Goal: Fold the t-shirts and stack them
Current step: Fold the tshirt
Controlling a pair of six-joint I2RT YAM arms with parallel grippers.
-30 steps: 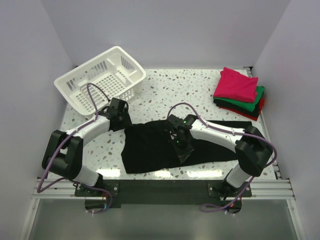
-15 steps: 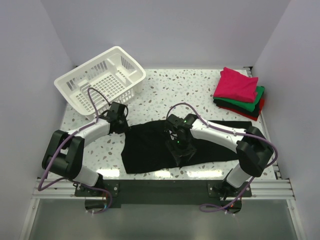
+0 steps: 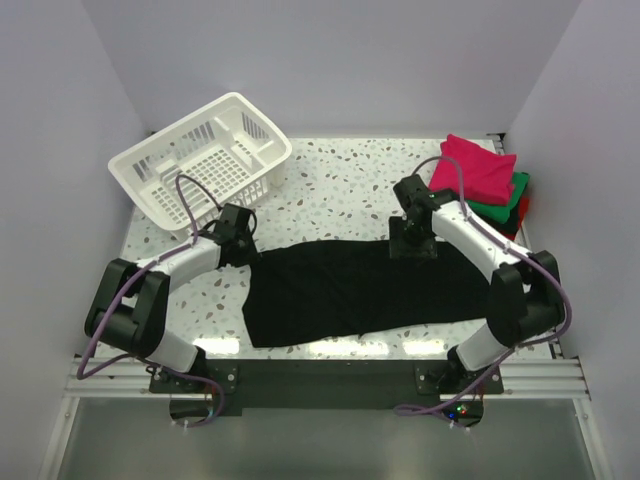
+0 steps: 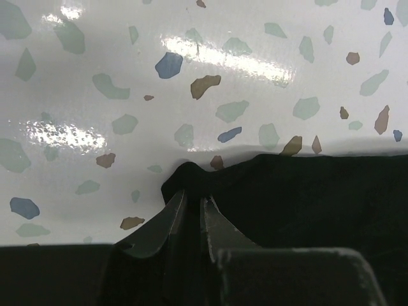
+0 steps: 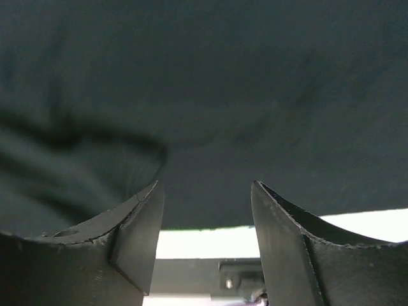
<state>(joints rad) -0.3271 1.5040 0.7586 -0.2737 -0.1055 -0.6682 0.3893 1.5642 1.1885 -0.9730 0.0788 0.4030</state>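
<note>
A large black t-shirt (image 3: 360, 290) lies spread across the front of the table. My left gripper (image 3: 247, 255) is shut on its far left corner; in the left wrist view the fingertips (image 4: 191, 199) pinch a small peak of the black cloth (image 4: 306, 191). My right gripper (image 3: 412, 248) hangs open over the shirt's far edge, right of centre. In the right wrist view its fingers (image 5: 143, 223) stand wide apart with nothing between them, and the black shirt (image 5: 204, 83) fills the picture. Folded t-shirts are stacked at the back right, magenta-pink (image 3: 472, 168) on top of green (image 3: 505, 200).
A white slatted basket (image 3: 200, 155) lies tilted at the back left, just beyond my left arm. The speckled table (image 3: 340, 190) runs to walls on three sides. The mounting rail (image 3: 320, 375) edges the front.
My right gripper let go of the shirt's middle, opened, and moved back and right to the far edge. My left gripper closed on the shirt's corner. The shirt lies about as flat and wide as before.
</note>
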